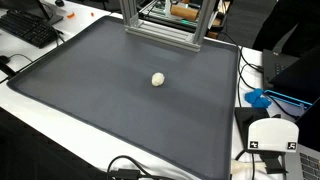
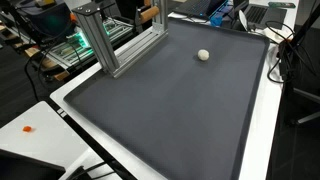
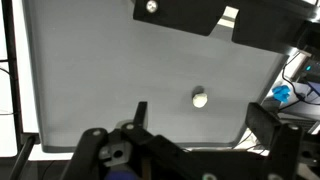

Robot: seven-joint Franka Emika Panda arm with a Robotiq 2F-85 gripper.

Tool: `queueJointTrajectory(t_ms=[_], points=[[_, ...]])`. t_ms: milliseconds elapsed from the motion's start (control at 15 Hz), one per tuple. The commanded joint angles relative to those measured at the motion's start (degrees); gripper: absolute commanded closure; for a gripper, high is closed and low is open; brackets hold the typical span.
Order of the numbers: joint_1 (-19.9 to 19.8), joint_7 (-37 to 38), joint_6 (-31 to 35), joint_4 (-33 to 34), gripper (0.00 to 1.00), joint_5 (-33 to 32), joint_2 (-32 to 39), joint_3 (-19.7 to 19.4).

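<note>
Off-white and round, the small ball (image 1: 158, 79) lay alone near the middle of the dark grey mat (image 1: 90, 100) in both exterior views, well apart from the aluminium frame (image 2: 108, 42) standing at the mat's far edge; nothing touched it. In the wrist view the ball (image 3: 200, 98) showed beyond the gripper (image 3: 198, 110), roughly in line with the gap between the two dark fingers (image 3: 141, 108); the jaws stood wide apart and held nothing, and the tool looked to be well above the mat rather than down at it. Neither exterior view showed the arm.

The ball looked light and probably firm, though the pictures could not settle whether it would give under pressure; its surface seemed smooth and matt. Being a sphere on a flat mat, it would likely roll at the slightest nudge from one finger; a hold across its widest part, with both pads closing evenly from opposite sides, seemed the safest; a pinch too high or too low would probably squeeze it out. A blue object (image 1: 258, 98) lay off the mat, near cables.
</note>
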Motion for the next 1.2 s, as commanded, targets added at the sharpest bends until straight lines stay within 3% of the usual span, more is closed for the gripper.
queueJointTrajectory(t_ms=[0, 200, 733, 1133], points=[[-2.3, -1.0, -0.2, 0.1, 0.0, 1.1, 0.6, 1.7], [-2.2, 0.7, -0.3, -0.4, 0.0, 1.3, 0.2, 3.2], [-1.9, 20.8, 0.5, -4.8, 0.0, 6.4, -3.5, 15.9], [-0.2, 29.9, 0.9, -9.6, 0.0, 6.3, -7.4, 23.5]])
